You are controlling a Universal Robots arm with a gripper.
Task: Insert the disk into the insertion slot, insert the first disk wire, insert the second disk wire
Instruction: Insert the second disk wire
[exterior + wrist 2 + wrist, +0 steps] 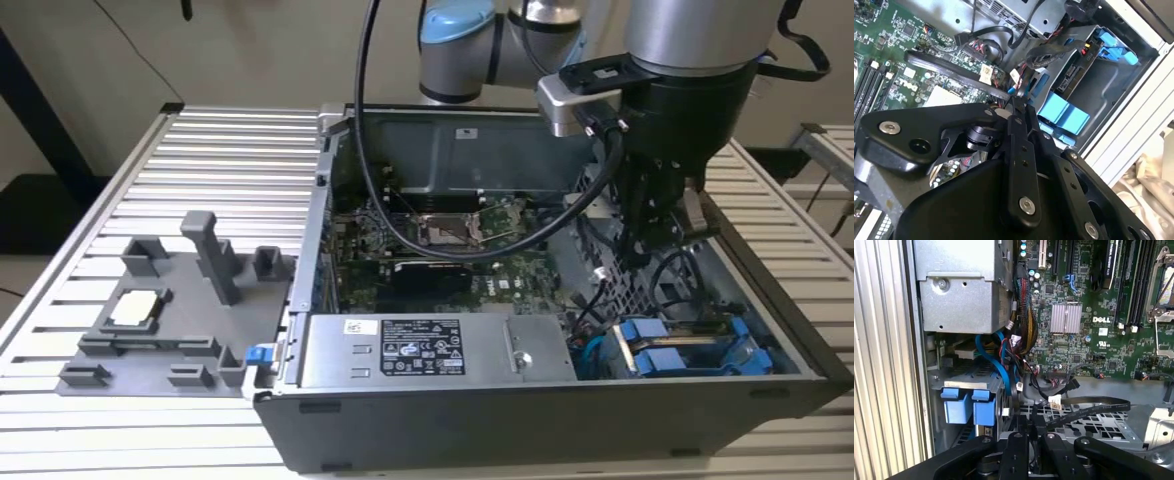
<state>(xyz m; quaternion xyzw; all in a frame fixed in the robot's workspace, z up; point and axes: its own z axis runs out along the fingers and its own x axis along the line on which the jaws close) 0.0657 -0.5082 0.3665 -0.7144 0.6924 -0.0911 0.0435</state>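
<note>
Disk (1073, 76): sitting in the insertion slot (1106, 85) of the dark metal drive cage. Its connector end is facing into the computer case (534, 420), and part of its blue frame is showing at the far end of the bay.

Blue tabs (1064, 113): a pair, belonging to a neighbouring carrier and lying just beside the disk in the same cage. In the exterior view they (654, 350) are showing in the case corner towards the exterior view's right.

Gripper (1018, 104): reaching down into the case near the cage. It is closed on the end of a black flat cable (949, 70), which is running away across the motherboard. In the first wrist view the same cable (1094, 404) is leading straight into the gripper (1031, 424). The gripped end is hanging near the disk's connector end but apart from it.

Loose wires (1021, 340): red, black and blue, bunching between the cage and the motherboard (441, 265).

Power supply (414, 350): a silver box with a label, lying along the case's near wall beside the cage.

Robot arm (694, 40): coming down from above the case.

Desk (240, 150): slatted metal, carrying the case. It is also carrying a grey fixture (174, 300) towards the exterior view's left, well apart from the gripper.
</note>
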